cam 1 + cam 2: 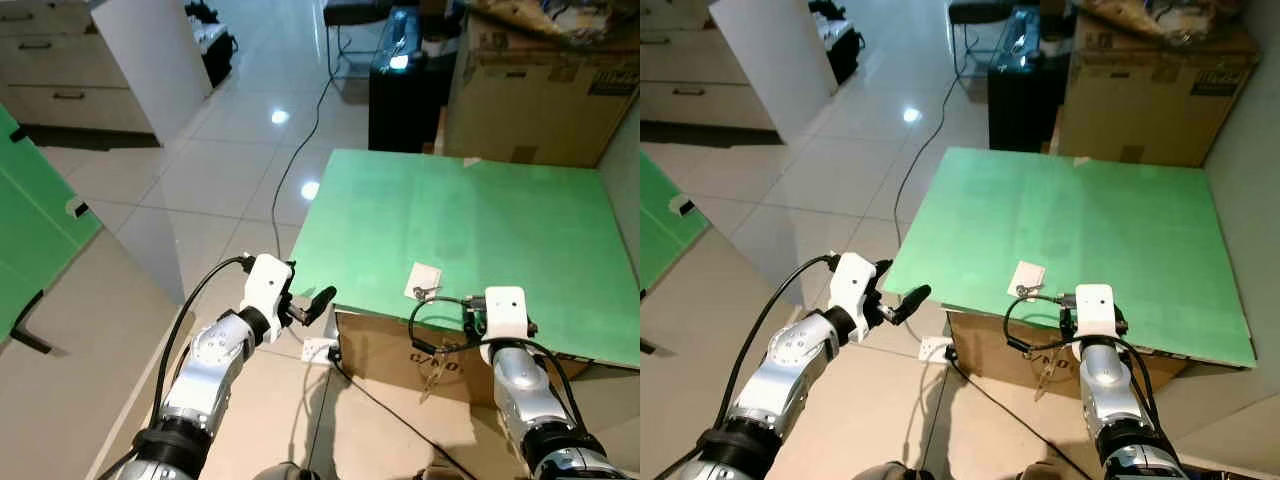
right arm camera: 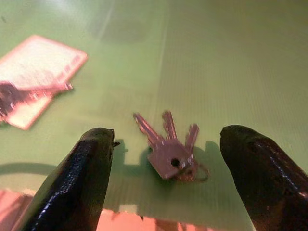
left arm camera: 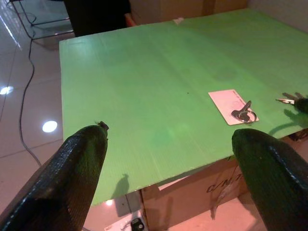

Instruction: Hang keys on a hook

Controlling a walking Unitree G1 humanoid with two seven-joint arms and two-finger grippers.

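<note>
A small bunch of silver keys (image 2: pixel 171 150) lies flat on the green board (image 1: pixel 470 220), close to its near edge. My right gripper (image 2: pixel 168 131) is open just above the board, with one black finger (image 2: pixel 91 168) on each side of the bunch and neither touching it. Beside them lies a white card (image 1: pixel 422 279) with a single key (image 3: pixel 243 114) on top. My left gripper (image 1: pixel 320 300) is open and hovers off the board's near left corner, pointing across the board.
The green board rests on a cardboard box (image 1: pixel 400 355). Behind it stand a black unit (image 1: pixel 400 90) and a large carton (image 1: pixel 530 90). A cable (image 1: pixel 300 150) runs over the tiled floor to a socket strip (image 1: pixel 318 350). A green panel (image 1: pixel 30 230) stands at left.
</note>
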